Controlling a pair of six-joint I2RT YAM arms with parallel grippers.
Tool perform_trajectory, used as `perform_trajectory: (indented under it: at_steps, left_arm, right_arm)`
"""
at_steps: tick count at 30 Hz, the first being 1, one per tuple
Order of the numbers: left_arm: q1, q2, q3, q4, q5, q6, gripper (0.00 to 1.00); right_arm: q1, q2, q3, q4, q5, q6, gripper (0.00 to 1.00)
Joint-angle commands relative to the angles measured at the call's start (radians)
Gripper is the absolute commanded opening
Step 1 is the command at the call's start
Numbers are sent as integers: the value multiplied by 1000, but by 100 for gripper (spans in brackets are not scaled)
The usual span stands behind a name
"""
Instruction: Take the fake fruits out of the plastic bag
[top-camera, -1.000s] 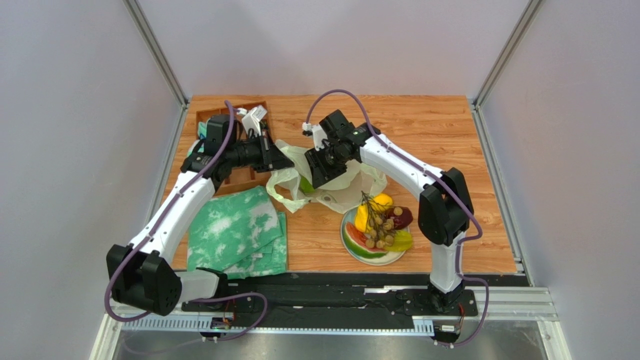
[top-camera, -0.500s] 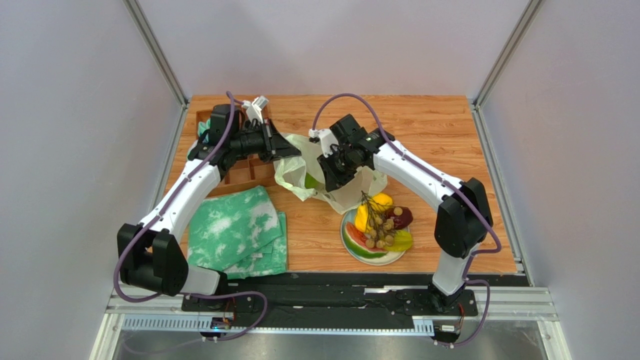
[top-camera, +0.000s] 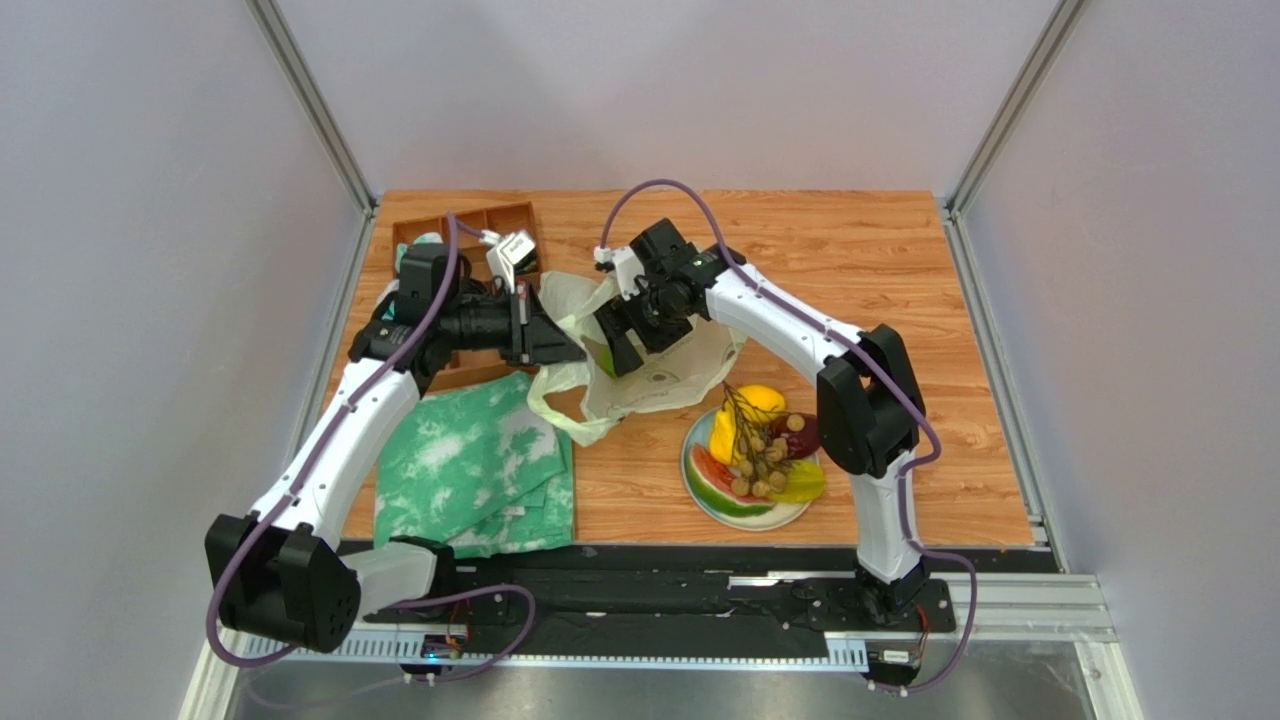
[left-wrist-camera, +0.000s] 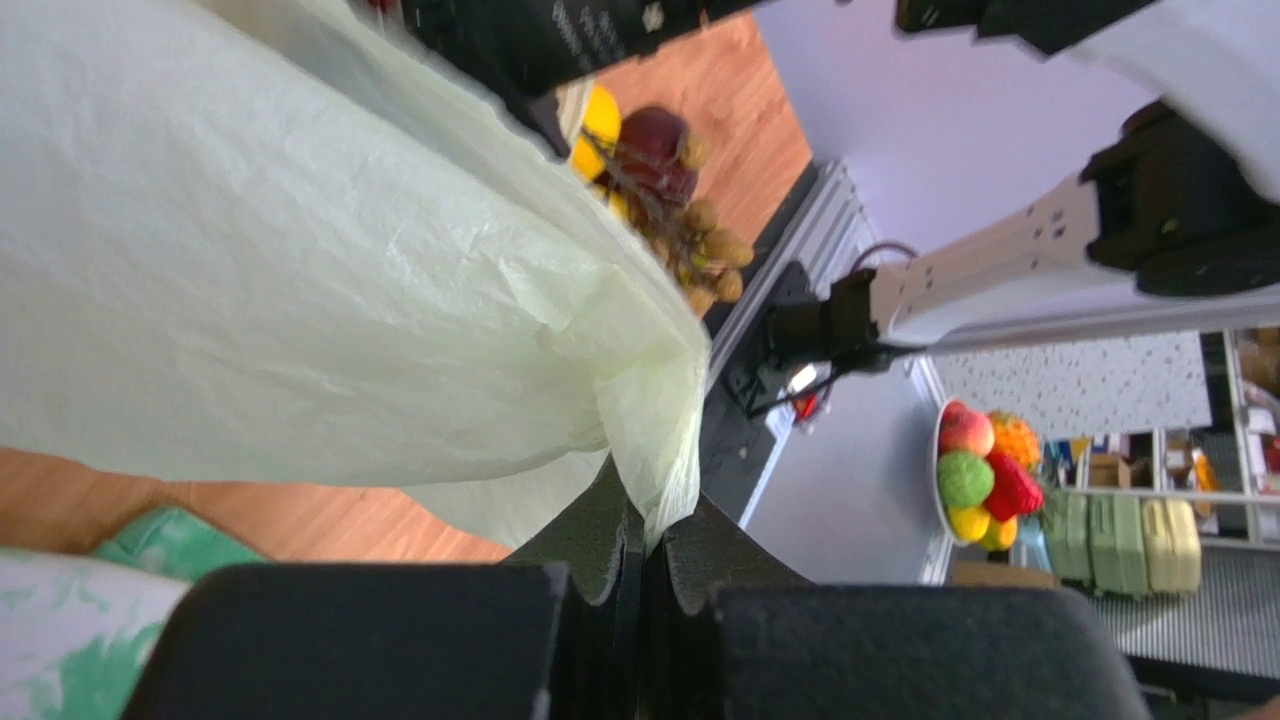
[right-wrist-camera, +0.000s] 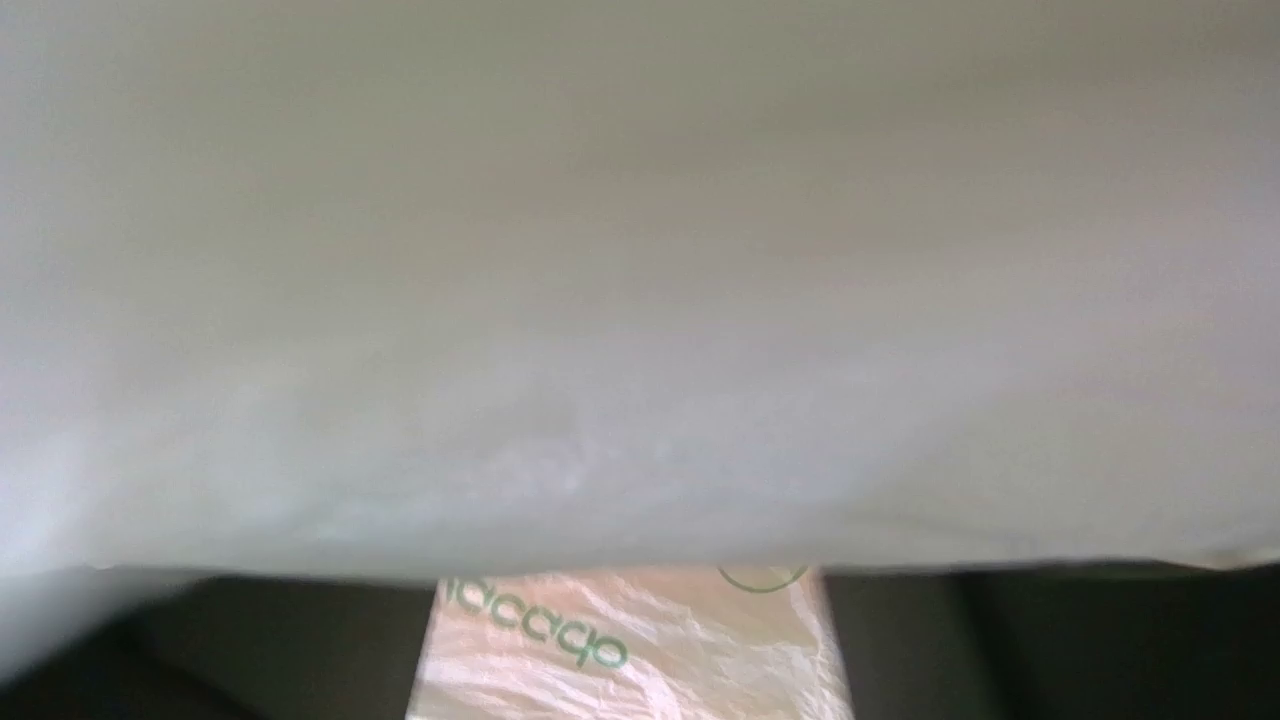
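**Reaching into the bag for the last fruit**

The plastic bag (top-camera: 669, 375) lies crumpled on the worktop (top-camera: 902, 270), about midway between the side edges and a little toward the far edge. Its mouth is turned toward the left edge. Closer to the near edge, the plate (top-camera: 706, 495) carries most of the fake fruits (top-camera: 763, 443): lemon, plum, watermelon slice and the brown bunch.

My left pincer (left-wrist-camera: 649, 563) is clamped on the film at the bag's rim, lifting the mouth open. My right pincer (top-camera: 619, 342) is at that mouth. Its wrist view is filled with pale film, but it is open and not holding anything.

A yellow-green patch (top-camera: 606, 360) shows inside the mouth. It is probably one remaining fruit, though I can't be sure.

I judge the task nearly done. Next, my right fingers must close around that fruit without catching film, with my left holding the rim taut.
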Motion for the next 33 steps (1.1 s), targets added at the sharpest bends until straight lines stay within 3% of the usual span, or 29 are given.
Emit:
perform_trajectory:
  at_steps: [1,9,15,17,20,23,33]
  left_arm:
    - [8,-33,-68,-61,99,126,0]
    - [8,-79,-154,-8,158,65,0]
    - [-10,-172,-171,-30,303,-22,0]
    - [-39,-194,-105,-72,300,14,0]
    - [-35,-189,-176,-72,301,34,0]
    - [-35,-206,-261,26,282,-30,0]
    - [-24,-194,-253,21,238,4,0]
  right_arm:
    - [32,5,-21,30,-17,57,96]
    - [86,39,8,70,110,122,100]
    - [98,22,-29,87,199,166,99]
    - [109,5,-41,96,201,151,99]
    - [134,22,-29,102,211,134,99]
    - [157,45,-17,102,236,124,100]
    - [174,77,-63,81,244,151,93]
